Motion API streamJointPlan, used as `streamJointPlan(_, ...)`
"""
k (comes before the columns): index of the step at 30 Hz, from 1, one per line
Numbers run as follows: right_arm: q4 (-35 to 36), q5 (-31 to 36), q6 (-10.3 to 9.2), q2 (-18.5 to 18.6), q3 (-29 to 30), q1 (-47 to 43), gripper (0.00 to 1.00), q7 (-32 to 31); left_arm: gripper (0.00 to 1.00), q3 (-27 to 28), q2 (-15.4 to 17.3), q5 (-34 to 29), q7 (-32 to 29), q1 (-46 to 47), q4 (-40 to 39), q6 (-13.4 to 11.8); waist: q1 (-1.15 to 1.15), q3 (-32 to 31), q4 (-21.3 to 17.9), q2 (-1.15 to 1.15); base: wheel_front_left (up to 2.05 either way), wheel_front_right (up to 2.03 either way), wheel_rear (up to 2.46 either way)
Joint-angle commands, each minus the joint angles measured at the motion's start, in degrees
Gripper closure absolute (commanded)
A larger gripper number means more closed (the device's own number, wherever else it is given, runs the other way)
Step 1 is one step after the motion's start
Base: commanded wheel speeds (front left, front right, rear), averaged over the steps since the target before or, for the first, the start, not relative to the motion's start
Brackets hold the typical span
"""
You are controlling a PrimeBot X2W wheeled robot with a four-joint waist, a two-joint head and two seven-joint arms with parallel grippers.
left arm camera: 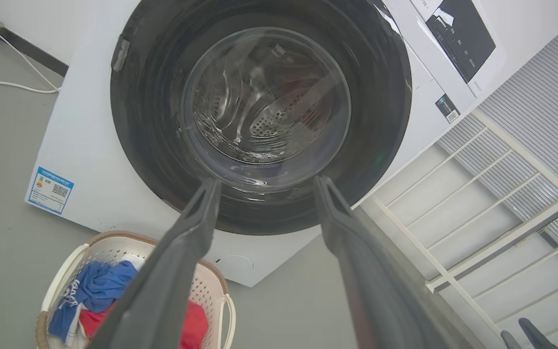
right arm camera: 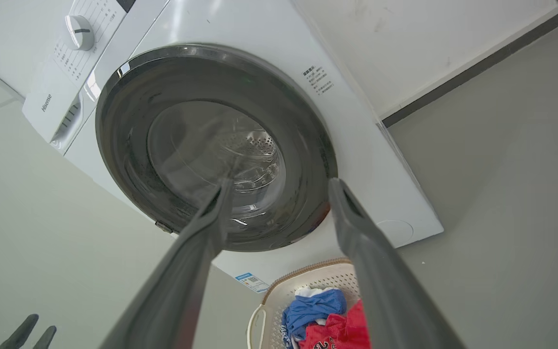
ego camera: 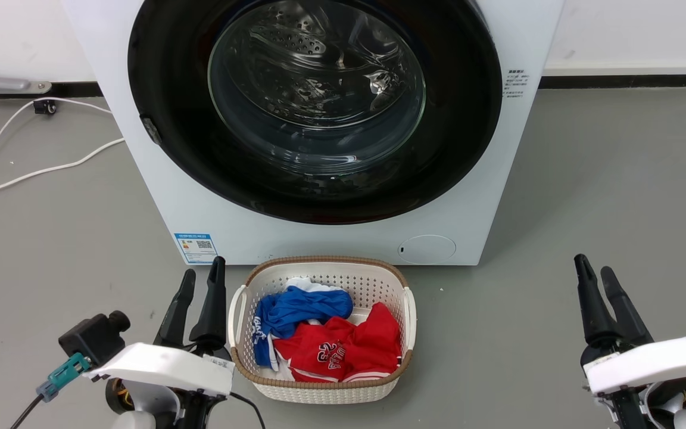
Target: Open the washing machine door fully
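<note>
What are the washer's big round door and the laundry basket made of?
The washing machine door looks like glossy black plastic around a clear window, probably glass: it reflects light and shows the drum. The basket looks like matt white moulded plastic, pierced with small holes; its brown rim looks woven, perhaps imitation rattan.

The left claw [ego camera: 204,268] sits at the lower left, its two dark fingers [ego camera: 215,304] pointing up, slightly parted and holding nothing. The right claw [ego camera: 594,266] sits at the lower right, fingers leaning a little leftward, likewise parted and empty. A white wrist cover [ego camera: 164,366] lies behind each claw.
</note>
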State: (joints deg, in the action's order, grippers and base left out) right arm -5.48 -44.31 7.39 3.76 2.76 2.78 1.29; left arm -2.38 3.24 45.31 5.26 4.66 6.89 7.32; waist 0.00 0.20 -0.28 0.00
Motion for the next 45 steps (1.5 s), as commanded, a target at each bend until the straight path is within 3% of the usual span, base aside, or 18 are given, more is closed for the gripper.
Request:
streamJointPlan(1,1.4,4.0,0.08,0.3,0.0,0.1,0.0,0.0,0.0,-0.5,0.8,-3.6,0.7,1.0,-0.9,0.0,0.0,0.0,0.0,0.0,0.0,0.0,0.0)
streamJointPlan(19,3.4,19.5,0.1,-0.3,0.0,-1.3,0.0,-0.7,0.0,-4.0,3.2,-18.6,3.5,1.5,-0.2,-1.9,0.0,-0.2,-0.2,0.0,0.0,0.0,0.0)
streamJointPlan(45,5.0,34.6,0.14,-0.8,-0.5,-2.9,0.0,-1.3,0.0,-6.9,4.0,-30.7,6.9,1.8,3.1,-3.3,0.0,-0.6,-0.4,0.0,0.0,0.0,0.0)
